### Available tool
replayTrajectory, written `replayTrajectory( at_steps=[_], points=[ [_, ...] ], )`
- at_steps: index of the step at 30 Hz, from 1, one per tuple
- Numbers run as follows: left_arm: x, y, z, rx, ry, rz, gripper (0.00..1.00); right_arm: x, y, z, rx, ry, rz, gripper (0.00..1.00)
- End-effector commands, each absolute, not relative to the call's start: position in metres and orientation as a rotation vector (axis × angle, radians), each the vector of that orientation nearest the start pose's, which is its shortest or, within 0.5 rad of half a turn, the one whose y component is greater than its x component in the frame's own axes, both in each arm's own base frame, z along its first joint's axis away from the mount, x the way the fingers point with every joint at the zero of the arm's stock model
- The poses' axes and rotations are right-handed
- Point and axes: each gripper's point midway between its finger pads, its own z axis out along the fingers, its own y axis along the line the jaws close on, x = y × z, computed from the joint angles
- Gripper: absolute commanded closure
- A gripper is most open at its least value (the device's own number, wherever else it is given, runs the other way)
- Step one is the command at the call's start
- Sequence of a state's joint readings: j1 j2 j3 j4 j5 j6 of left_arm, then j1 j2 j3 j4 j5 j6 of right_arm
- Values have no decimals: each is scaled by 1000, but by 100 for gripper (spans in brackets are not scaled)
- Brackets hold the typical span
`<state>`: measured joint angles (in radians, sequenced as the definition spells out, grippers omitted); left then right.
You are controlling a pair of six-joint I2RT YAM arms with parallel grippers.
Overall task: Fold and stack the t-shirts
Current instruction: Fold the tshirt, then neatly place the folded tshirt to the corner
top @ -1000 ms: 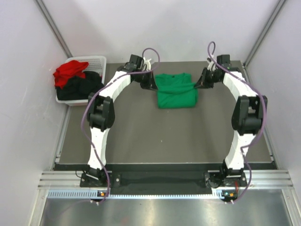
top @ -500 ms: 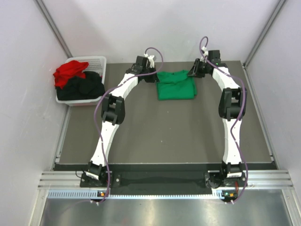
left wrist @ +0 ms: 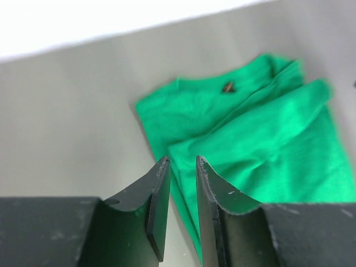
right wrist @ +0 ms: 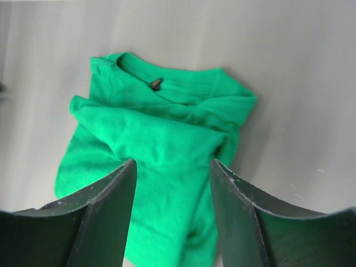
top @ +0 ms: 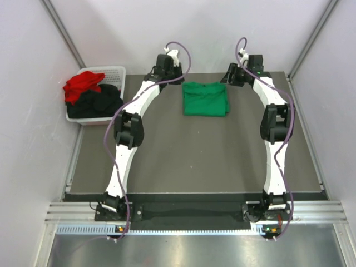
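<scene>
**Top external: green shirt folded at the far middle, both grippers off it**

Top external view shows the green t-shirt (top: 205, 99) lying folded into a rough rectangle on the dark table (top: 194, 161), at the far middle, between the two arm ends. The left gripper (left wrist: 182, 159) sits just beside the shirt's far left corner and the right gripper (right wrist: 172, 162) just beside its far right corner. Both arms reach out long from their bases at the near edge.

Left wrist: jaws only a narrow slit apart, nothing between them. The shirt's edge lies below and beyond the fingertips, with the collar and a small dark label visible.

Right wrist: jaws clearly apart and empty. The shirt shows through the gap, collar at the far end, one folded layer lying across the body (a bit rumpled, not a crisp fold). No cloth is held by either gripper.

The white basket (top: 118, 71) stands at the far left of the table, well apart from the green shirt. The red t-shirt (top: 82, 84) is bunched on top at its left side. The black t-shirt (top: 100, 103) is heaped beside it and spills over the basket's near rim. Both are unfolded.
</scene>
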<state>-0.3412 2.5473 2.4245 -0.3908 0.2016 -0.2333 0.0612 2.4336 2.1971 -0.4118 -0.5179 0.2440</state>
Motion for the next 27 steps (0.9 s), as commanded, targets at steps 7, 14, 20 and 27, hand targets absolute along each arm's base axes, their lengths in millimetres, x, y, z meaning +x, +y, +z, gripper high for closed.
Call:
replayTrajectory(
  at_steps=[7, 14, 20, 27],
  points=[
    [584, -282, 190, 430, 2070, -682, 76, 603, 111, 174, -197, 2123, 752, 44],
    [549, -289, 178, 372, 2138, -1192, 55, 593, 120, 152, -184, 2174, 843, 47],
    [541, -286, 142, 256, 2199, -1381, 54, 580, 116, 132, -172, 2237, 830, 47],
    [543, -276, 103, 196, 2279, -1339, 55, 574, 112, 112, -164, 2289, 806, 46]
  ],
)
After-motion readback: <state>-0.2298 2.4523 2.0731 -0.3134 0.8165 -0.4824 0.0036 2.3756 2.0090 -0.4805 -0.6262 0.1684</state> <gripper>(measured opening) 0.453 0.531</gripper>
